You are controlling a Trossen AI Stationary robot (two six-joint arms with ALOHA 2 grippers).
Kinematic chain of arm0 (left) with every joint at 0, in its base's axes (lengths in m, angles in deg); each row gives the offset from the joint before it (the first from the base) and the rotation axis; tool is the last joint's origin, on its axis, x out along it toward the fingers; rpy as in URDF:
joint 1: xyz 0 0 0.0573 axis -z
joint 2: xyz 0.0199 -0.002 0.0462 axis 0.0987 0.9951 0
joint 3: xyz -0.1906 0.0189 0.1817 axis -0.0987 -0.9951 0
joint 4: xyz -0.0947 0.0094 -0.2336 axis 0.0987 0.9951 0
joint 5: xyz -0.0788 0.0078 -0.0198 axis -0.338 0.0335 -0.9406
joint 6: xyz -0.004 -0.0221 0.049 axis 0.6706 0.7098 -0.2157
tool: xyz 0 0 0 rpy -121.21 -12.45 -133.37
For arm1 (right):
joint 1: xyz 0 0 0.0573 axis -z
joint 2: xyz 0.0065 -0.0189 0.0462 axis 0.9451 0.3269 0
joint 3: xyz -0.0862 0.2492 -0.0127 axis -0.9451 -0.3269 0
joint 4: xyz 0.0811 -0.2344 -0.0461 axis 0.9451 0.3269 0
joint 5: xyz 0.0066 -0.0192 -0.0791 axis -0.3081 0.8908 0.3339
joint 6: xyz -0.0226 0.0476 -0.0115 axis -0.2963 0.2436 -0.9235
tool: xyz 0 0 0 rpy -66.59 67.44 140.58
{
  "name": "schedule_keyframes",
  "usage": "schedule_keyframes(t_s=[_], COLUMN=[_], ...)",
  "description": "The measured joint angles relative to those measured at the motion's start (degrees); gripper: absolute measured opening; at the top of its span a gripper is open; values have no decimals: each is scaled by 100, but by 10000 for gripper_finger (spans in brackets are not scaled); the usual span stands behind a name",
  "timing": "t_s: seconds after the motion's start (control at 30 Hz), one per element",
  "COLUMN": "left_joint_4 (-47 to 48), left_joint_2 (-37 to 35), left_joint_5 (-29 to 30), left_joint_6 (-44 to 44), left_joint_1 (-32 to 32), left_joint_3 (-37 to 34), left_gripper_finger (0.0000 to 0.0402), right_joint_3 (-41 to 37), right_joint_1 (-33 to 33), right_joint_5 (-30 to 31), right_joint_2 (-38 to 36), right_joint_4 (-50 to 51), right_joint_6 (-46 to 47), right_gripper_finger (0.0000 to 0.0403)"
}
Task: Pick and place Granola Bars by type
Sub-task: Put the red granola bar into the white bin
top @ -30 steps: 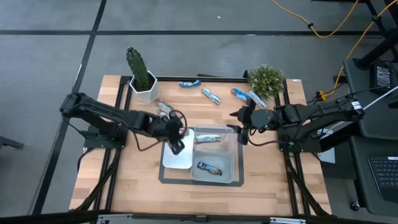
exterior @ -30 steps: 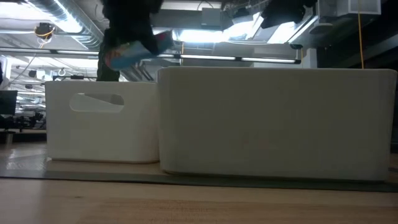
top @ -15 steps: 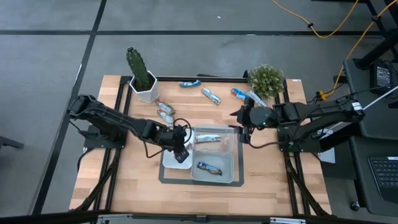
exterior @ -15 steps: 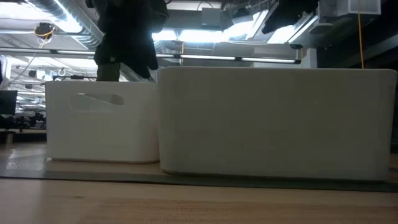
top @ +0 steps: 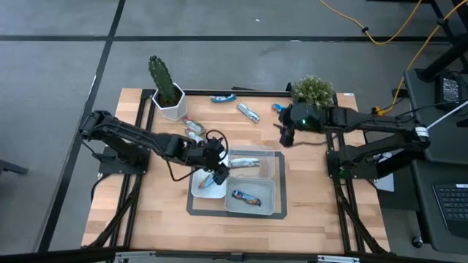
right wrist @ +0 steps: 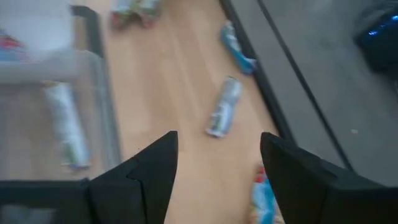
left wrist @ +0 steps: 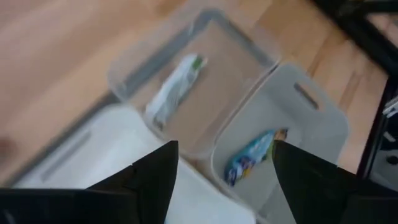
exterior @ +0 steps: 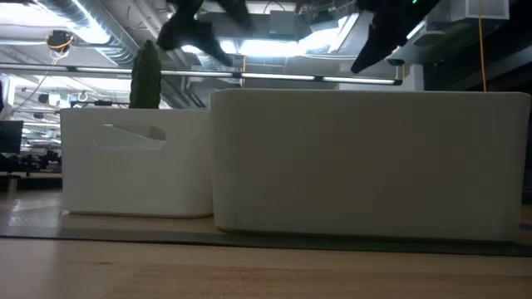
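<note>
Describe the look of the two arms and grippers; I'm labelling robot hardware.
Both arms are dark, jointed links with thin black cables looping alongside. The left gripper and the right gripper each end in two flat, dark, tapering fingers. A small green light shows on the right arm near its wrist.

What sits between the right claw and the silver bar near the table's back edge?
Nothing visible. The right claw is open above bare wood, and the silver bar lies apart from the other wrappers with open table between them. The leafy plant stands off to the side, clear of that line.
</note>
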Motion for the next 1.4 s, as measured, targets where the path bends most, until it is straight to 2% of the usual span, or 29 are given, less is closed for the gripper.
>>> schedule_keyframes(t_s=[0.17,0.3,0.4,0.53,0.83,1.03,1.23,1.4], left_joint_4=[661,1069,1292,1630,1851,1857,1855,1855], left_joint_2=[0,-2,-7,-7,-7,-7,-7,-7], left_joint_5=[225,412,456,505,921,937,939,948], left_joint_6=[-779,-1458,-1875,-2255,-2912,-3176,-3265,-3323], left_joint_1=[-214,-456,-602,-728,-757,-759,-759,-759], left_joint_3=[759,1357,1751,2204,2556,2556,2558,2558], left_gripper_finger=[247,247,247,247,247,247,246,246], right_joint_3=[297,787,1209,1664,1677,1677,1675,1675], right_joint_1=[871,1369,1697,2059,2558,2776,3043,3256], right_joint_5=[-268,-169,-34,-159,-566,-574,-576,-1295], right_joint_2=[397,1220,1977,2889,4223,4614,4672,4673], right_joint_4=[9,38,215,862,1408,1277,1156,1073], right_joint_6=[-271,-442,-437,-102,175,135,8,-141], right_gripper_finger=[278,313,319,320,320,320,320,320])
